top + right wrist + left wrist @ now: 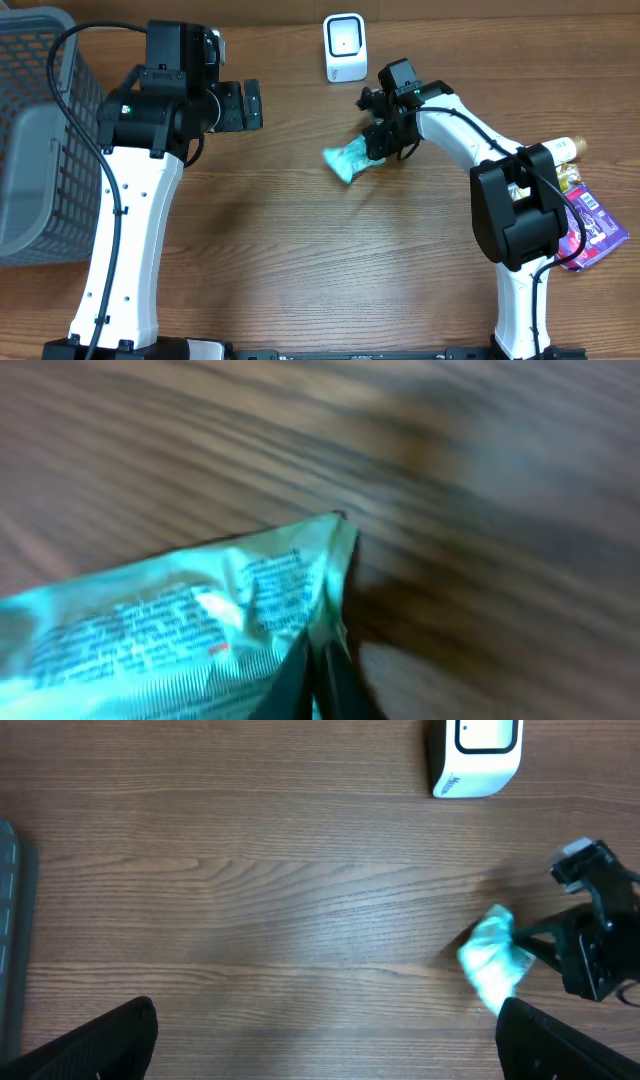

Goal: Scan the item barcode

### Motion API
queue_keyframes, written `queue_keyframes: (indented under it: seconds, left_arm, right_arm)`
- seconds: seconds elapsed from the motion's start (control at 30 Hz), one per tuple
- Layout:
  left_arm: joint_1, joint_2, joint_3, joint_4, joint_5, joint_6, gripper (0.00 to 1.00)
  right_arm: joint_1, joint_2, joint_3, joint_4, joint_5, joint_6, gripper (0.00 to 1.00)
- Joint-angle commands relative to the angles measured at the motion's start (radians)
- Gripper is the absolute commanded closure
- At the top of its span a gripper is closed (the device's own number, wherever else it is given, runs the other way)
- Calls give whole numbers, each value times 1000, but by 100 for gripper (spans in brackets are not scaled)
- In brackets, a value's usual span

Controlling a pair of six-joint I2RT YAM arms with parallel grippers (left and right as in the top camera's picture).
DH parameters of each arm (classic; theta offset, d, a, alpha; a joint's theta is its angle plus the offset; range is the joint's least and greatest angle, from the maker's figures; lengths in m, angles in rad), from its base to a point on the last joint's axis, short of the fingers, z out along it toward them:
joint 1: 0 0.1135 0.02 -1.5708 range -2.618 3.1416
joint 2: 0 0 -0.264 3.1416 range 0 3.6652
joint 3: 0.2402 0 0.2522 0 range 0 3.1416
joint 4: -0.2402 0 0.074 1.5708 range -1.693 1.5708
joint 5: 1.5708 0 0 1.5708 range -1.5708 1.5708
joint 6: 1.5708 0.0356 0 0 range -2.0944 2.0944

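Seemingly the right hand (376,148) pinches one edge of the teal packet (346,161).

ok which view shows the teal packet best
Right wrist: the teal packet fills the lower left of the frame, its print visible though blurred and cropped. Overhead shows it whole but small, held by the right pincer. Left wrist shows only a blurred teal shape.

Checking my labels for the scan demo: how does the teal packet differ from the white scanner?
The teal packet is soft and crinkled, with fine print; the white scanner is a rigid rounded box with a dark-framed window. The teal packet is pinched by the right gripper; the white scanner stands free on the table, touched by nothing. Both are in the table's far half.
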Motion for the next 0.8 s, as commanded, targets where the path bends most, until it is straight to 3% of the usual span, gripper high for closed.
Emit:
queue_keyframes:
  seconds: [0.0, 0.07, 0.17, 0.23, 0.43, 0.77]
  left_arm:
    - [-1, 11, -4, 1, -6, 22, 0]
    - [-1, 11, -4, 1, -6, 22, 0]
    - [-1, 11, -4, 1, -6, 22, 0]
    - [-1, 11, -4, 1, -6, 22, 0]
    - [-1, 11, -4, 1, -6, 22, 0]
    - [-1, 11, -4, 1, -6, 22, 0]
  right_arm:
    - [-23, 20, -11, -94, 223, 375, 92]
    - [-32, 20, -11, -148, 224, 463, 80]
    - [-40, 17, -8, -209, 197, 511, 33]
    - [-45, 13, 9, -248, 171, 509, 20]
    - [-64, -16, 115, -346, 89, 480, 14]
    - [-89, -35, 98, -264, -155, 482, 11]
